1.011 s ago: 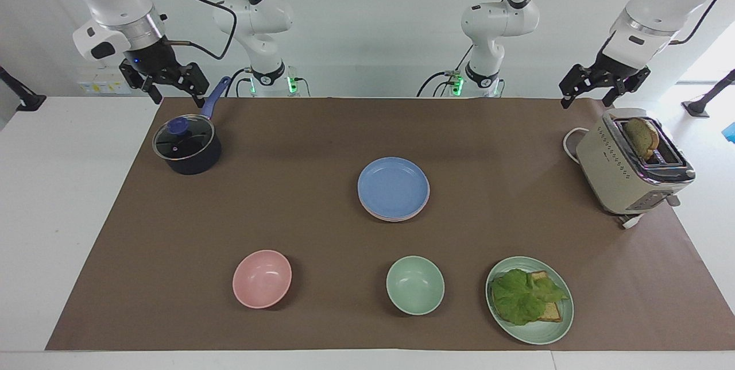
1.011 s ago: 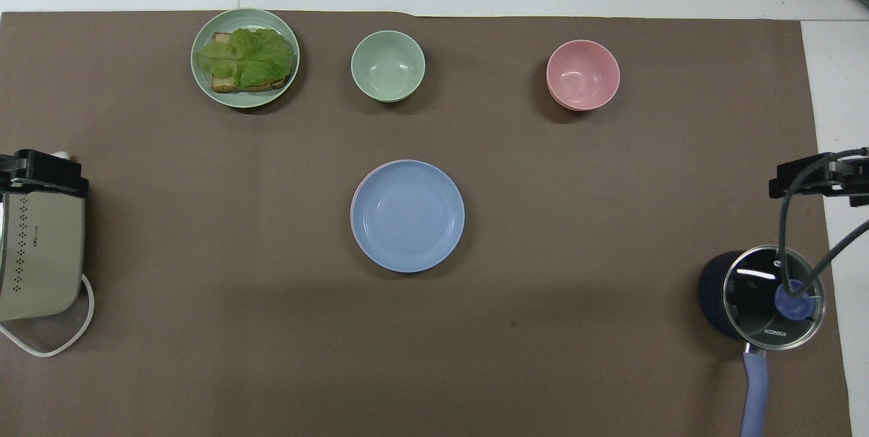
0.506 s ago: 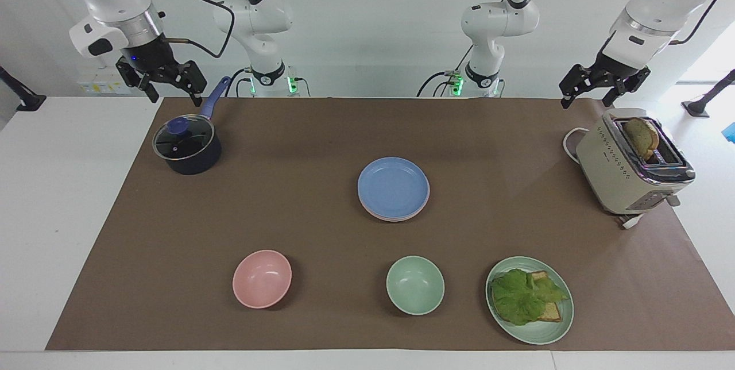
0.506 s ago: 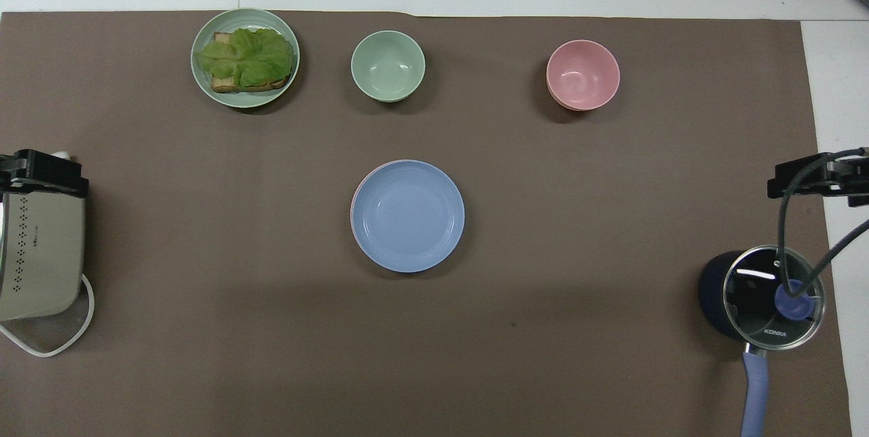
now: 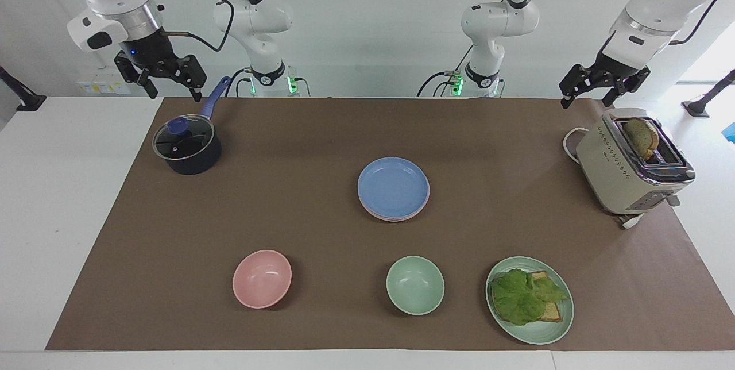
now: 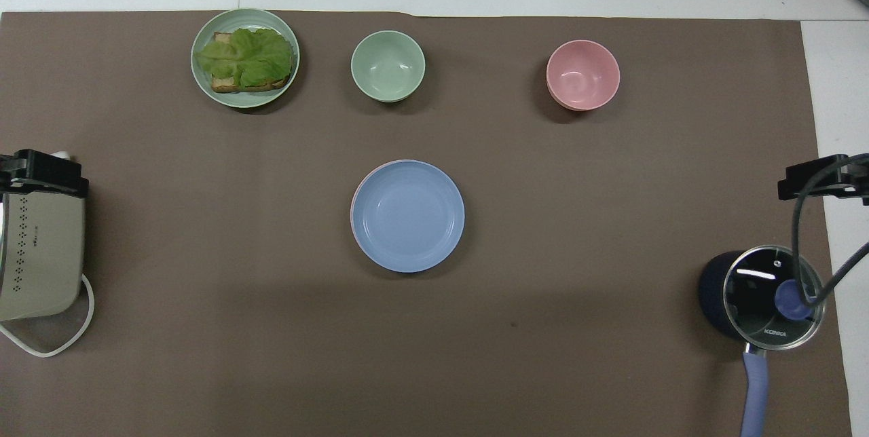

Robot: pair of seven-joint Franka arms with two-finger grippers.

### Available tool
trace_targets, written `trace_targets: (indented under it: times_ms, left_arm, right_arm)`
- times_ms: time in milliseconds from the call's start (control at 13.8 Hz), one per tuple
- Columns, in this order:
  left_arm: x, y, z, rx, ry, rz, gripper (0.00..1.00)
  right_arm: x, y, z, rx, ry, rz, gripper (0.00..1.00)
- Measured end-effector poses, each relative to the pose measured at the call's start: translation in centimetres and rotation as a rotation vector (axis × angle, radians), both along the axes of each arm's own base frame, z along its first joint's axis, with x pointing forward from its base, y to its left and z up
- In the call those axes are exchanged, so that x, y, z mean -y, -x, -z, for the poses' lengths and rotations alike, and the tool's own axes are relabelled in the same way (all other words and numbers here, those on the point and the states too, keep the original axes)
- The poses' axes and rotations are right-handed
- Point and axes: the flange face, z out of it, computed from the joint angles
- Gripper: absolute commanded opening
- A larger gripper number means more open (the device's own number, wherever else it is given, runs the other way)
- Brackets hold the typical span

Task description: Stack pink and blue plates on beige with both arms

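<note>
At the middle of the brown mat the blue plate (image 5: 393, 186) (image 6: 407, 214) lies on top of a stack. A thin rim of the pink plate (image 5: 395, 218) shows just under it. The beige plate is hidden beneath them. My right gripper (image 5: 172, 89) (image 6: 825, 179) hangs open and empty in the air, over the table edge beside the lidded pot. Above the toaster my left gripper (image 5: 588, 97) (image 6: 44, 172) waits, also open and empty. Both are well away from the stack.
A dark pot (image 5: 186, 149) with a glass lid and blue handle stands at the right arm's end. The toaster (image 5: 631, 166) with bread stands at the left arm's end. Farthest from the robots are a pink bowl (image 5: 262, 278), a green bowl (image 5: 414, 285) and a green plate (image 5: 560, 324) with lettuce toast.
My right gripper has barely moved. The left gripper and the plates have not moved.
</note>
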Motion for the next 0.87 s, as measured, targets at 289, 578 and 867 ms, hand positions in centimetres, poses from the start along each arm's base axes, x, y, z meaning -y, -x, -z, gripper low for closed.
trace_targets:
  times_ms: [289, 578, 867]
  left_arm:
    - [0.0, 0.0, 0.0, 0.0, 0.0, 0.0, 1.0]
    - [0.0, 0.0, 0.0, 0.0, 0.0, 0.0, 1.0]
    - [0.0, 0.0, 0.0, 0.0, 0.0, 0.0, 1.0]
  right_arm:
    - [-0.06, 0.56, 0.42, -0.005, -0.002, -0.003, 1.0]
    - [-0.06, 0.76, 0.39, 0.002, -0.003, -0.013, 1.0]
    - [-0.07, 0.76, 0.44, 0.001, -0.003, -0.014, 1.0]
